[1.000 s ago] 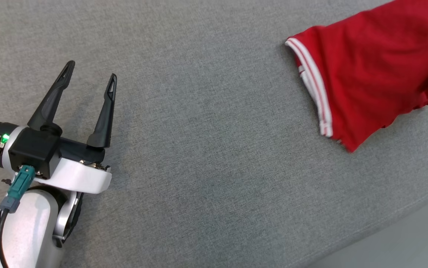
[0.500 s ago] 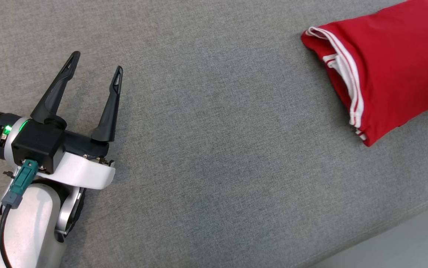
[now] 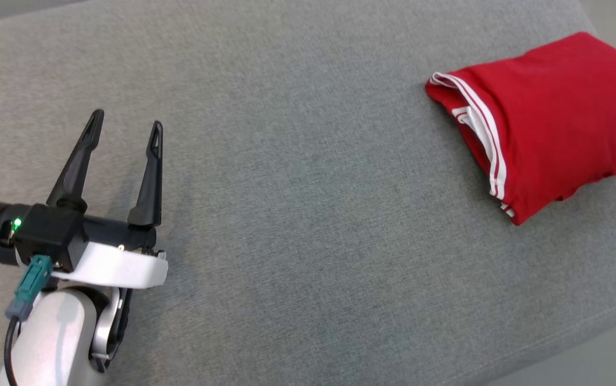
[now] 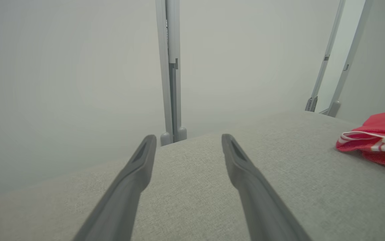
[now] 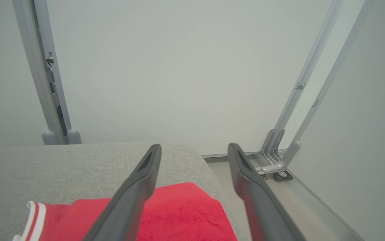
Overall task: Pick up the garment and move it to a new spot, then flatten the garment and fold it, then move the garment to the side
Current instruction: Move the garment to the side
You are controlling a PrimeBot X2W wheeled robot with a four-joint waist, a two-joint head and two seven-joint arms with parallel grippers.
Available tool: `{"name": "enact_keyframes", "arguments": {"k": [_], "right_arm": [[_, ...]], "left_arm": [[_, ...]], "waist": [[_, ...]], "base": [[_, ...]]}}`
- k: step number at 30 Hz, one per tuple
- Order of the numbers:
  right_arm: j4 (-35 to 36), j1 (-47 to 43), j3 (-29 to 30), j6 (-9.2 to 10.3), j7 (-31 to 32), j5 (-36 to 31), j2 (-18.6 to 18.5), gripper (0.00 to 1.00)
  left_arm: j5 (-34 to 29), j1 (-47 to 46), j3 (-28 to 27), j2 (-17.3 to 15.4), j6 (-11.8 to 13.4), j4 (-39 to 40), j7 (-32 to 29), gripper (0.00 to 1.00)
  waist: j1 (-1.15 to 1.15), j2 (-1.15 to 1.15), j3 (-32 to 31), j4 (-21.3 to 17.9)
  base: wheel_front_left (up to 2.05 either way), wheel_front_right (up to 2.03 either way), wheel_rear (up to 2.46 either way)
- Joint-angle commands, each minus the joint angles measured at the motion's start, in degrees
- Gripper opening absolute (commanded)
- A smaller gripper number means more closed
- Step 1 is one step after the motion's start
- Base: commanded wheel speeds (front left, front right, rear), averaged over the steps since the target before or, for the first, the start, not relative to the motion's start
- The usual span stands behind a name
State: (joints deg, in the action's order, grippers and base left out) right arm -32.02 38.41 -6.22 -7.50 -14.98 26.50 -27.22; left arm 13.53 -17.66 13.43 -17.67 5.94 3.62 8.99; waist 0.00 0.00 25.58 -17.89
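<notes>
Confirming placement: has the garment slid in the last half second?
No. The camera shifted the whole view; the garment keeps its shape and its gap to the near edge of the cushion.

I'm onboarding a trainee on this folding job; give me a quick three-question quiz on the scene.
1. True or false: the left end effector is shut on the red garment.
2. On the grey cushion, the garment is: A) spread out flat, B) folded, C) held aloft.
3. Fill in: the right end effector is ___ and empty.
Key: 1 false; 2 B; 3 open.
</notes>
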Motion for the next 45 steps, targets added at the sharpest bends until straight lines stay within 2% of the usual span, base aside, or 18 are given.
{"name": "enact_keyframes", "arguments": {"k": [1,2,4,5,9,19,28,45], "right_arm": [[3.22,-3.39,1.84,0.01,-0.25,-1.70,1.76,1.00],[3.22,-3.39,1.84,0.01,-0.25,-1.70,1.76,1.00],[7.72,-6.58,3.88,0.01,-0.19,-3.52,3.96,1.00],[12.05,-9.76,5.58,0.01,-0.18,-5.03,6.33,1.00],[19.16,-15.20,6.44,0.01,0.07,-7.01,10.04,1.00],[30.08,-24.74,6.16,0.00,5.37,-11.14,16.24,1.00],[31.53,-30.53,5.03,0.00,8.20,-12.09,18.54,1.00],[30.10,-38.76,5.58,0.00,10.08,-13.09,19.94,1.00]], "left_arm": [[0.57,1.14,-0.56,0.06,0.71,-0.34,0.69,1.00],[0.57,1.14,-0.56,0.06,0.71,-0.34,0.69,1.00],[0.95,1.94,-0.67,0.62,1.12,-0.70,1.20,1.00],[1.40,2.84,-1.01,0.95,1.69,-1.12,1.70,1.00],[2.76,4.67,-1.76,1.76,2.27,-1.86,2.77,1.00],[4.55,9.91,-3.29,2.84,4.16,-3.16,4.15,1.00],[5.34,14.29,-3.60,2.43,4.29,-4.61,4.31,1.00],[5.52,19.15,-1.94,0.69,4.23,-6.16,1.38,1.00]], "waist": [[0.00,0.00,-2.53,1.72],[0.00,0.00,-2.53,1.72],[0.00,0.00,-3.85,2.87],[0.00,0.00,-5.11,4.09],[0.00,0.00,-7.59,6.50],[0.00,0.00,-13.44,12.77],[0.00,0.00,-18.21,16.96],[0.00,0.00,-25.37,18.59]], "base": [[0.00,0.00,0.00],[0.00,0.00,0.00],[0.00,0.00,0.00],[0.00,0.00,0.00],[0.00,0.00,0.00],[0.00,0.00,0.00],[0.00,0.00,0.00],[0.00,0.00,0.00]]}}
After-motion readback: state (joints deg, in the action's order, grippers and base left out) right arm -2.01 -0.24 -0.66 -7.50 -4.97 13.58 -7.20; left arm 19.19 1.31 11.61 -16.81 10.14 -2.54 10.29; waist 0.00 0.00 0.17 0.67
